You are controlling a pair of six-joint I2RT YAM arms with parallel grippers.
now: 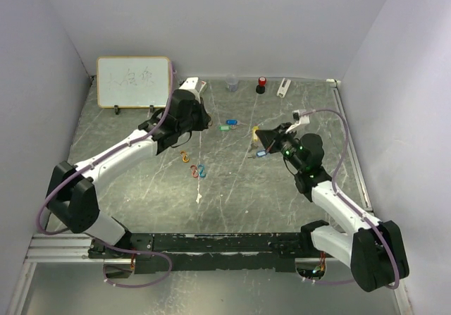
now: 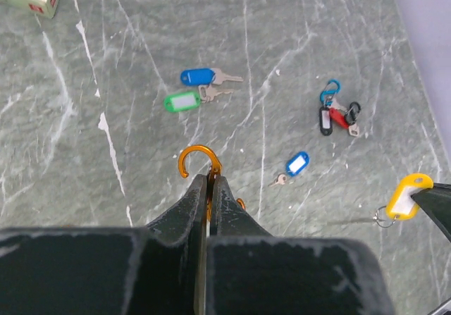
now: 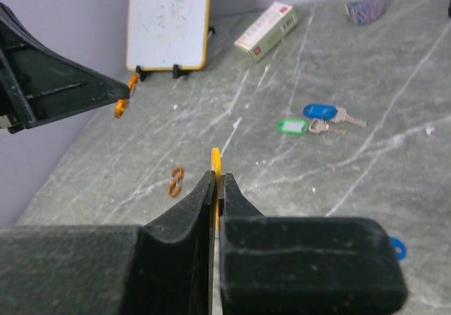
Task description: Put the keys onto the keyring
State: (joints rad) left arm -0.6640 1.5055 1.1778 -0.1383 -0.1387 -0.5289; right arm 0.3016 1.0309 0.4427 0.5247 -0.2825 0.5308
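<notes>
My left gripper [image 2: 208,179] is shut on an orange carabiner keyring [image 2: 198,157], whose open hook sticks out past the fingertips. My right gripper [image 3: 217,176] is shut on a key's yellow tag [image 3: 215,161]; the same yellow tag [image 2: 406,196] with its small ring shows at the right of the left wrist view. Both hang above the table, apart. Loose keys lie below: a blue tag [image 2: 196,76], a green tag [image 2: 182,101], and a small blue tag [image 2: 297,163]. Black and red tags hang on a blue carabiner [image 2: 331,89].
A whiteboard [image 1: 134,82] stands at the back left. A cup [image 1: 232,84], a red-topped item [image 1: 261,84] and a small box [image 1: 283,87] line the back wall. Spare orange [image 1: 185,156], red [image 1: 194,170] and blue [image 1: 202,170] clips lie mid-table.
</notes>
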